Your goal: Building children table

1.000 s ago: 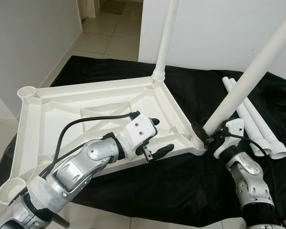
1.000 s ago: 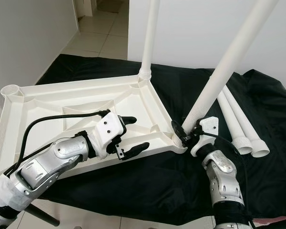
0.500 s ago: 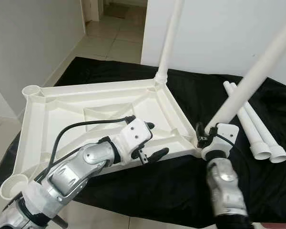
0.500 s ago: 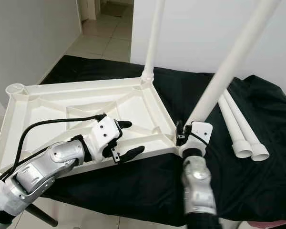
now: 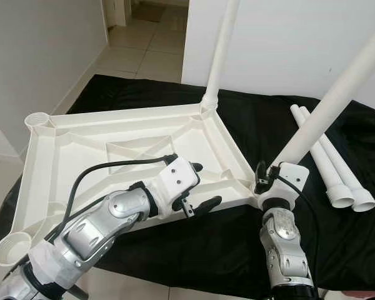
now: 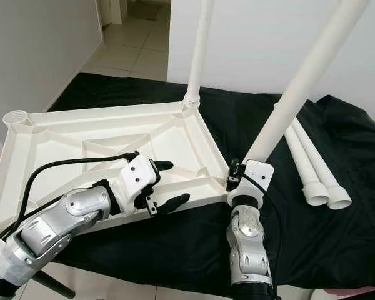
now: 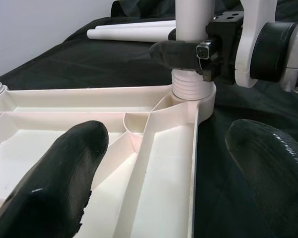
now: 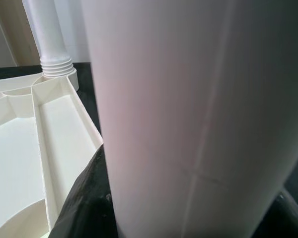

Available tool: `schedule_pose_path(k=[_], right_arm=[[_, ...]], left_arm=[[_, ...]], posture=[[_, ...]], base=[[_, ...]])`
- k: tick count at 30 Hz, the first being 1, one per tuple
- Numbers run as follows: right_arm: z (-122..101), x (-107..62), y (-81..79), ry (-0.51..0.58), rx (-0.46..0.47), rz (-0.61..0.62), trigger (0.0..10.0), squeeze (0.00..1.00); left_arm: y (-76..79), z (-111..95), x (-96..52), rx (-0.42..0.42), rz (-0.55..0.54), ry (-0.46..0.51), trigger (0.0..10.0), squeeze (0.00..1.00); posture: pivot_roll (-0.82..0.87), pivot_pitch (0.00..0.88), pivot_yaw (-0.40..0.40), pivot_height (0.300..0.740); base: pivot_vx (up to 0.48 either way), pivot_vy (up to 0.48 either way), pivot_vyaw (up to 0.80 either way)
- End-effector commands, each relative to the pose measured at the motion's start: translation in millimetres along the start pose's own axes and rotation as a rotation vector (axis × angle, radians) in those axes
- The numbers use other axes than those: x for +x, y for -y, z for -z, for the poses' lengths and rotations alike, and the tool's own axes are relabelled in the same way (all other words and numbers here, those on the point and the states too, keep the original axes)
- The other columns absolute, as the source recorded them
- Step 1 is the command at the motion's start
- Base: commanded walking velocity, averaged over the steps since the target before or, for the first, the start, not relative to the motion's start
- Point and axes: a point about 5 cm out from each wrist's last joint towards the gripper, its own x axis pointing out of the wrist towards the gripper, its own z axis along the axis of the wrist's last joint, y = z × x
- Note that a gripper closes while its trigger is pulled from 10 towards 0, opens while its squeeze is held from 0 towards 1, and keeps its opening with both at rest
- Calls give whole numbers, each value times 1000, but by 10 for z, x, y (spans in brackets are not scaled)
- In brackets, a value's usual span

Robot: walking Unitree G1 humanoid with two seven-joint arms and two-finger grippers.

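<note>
Tabletop [image 5: 81, 150] upside down on black-draped counter [image 5: 250, 125] — left gripper [image 5: 197, 187] hovering, jaws apart over its rim; right gripper [image 5: 262, 178] clamped on leg [image 5: 337, 94] — seemingly seating it in corner socket.

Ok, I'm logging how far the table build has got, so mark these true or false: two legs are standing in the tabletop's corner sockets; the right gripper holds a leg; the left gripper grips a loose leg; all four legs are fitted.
1. Two legs stand in corner sockets of the upturned tabletop: true, the far leg and the near leg.
2. The right gripper holds the near leg at its base: true.
3. The left gripper grips a loose leg: false, it is open over the tabletop's near edge.
4. All four legs are fitted: false, two loose legs lie on the black cloth.
</note>
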Motion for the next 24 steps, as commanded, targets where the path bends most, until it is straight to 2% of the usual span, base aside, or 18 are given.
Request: schedule_pose_path(k=[1, 3, 4, 5, 13, 17, 18, 24], right_arm=[[227, -84, 29, -115, 22, 29, 10000, 0], [208, -77, 31, -101, 27, 20, 10000, 0], [186, -70, 32, -87, 29, 8, 10000, 306], [168, -61, 40, -79, 37, -1, 10000, 1000], [95, -13, 99, -35, 40, -40, 10000, 1000], [56, -5, 148, -3, 31, -113, 10000, 1000], [39, -5, 188, 24, 9, -157, 10000, 0], [7, 0, 273, 62, -9, -246, 10000, 0]], left_arm=[[57, -27, -10, 12, 164, -4, 10000, 0], [56, -31, -11, 12, 164, -3, 10000, 0], [56, -33, -11, 11, 164, -2, 10000, 0], [56, -36, -10, 10, 163, 0, 10000, 0], [48, -37, 25, 16, 134, 14, 10000, 0], [27, -21, 47, 14, 82, 27, 10000, 0], [-4, 1, 50, 3, 39, 29, 10000, 0], [-45, 40, 46, -1, -21, 26, 10000, 0]], posture=[[-59, 0, -36, 740], [-59, 0, -32, 740], [-59, 0, -32, 740], [-59, 0, -32, 740], [-70, 0, -15, 740], [-74, 0, -13, 740], [-74, 0, -13, 740], [-69, 0, -15, 740]], base=[[0, 0, 0], [0, 0, 0], [0, 0, 0], [0, 0, 0], [0, 0, 0], [0, 0, 0], [0, 0, 0], [0, 0, 0]])
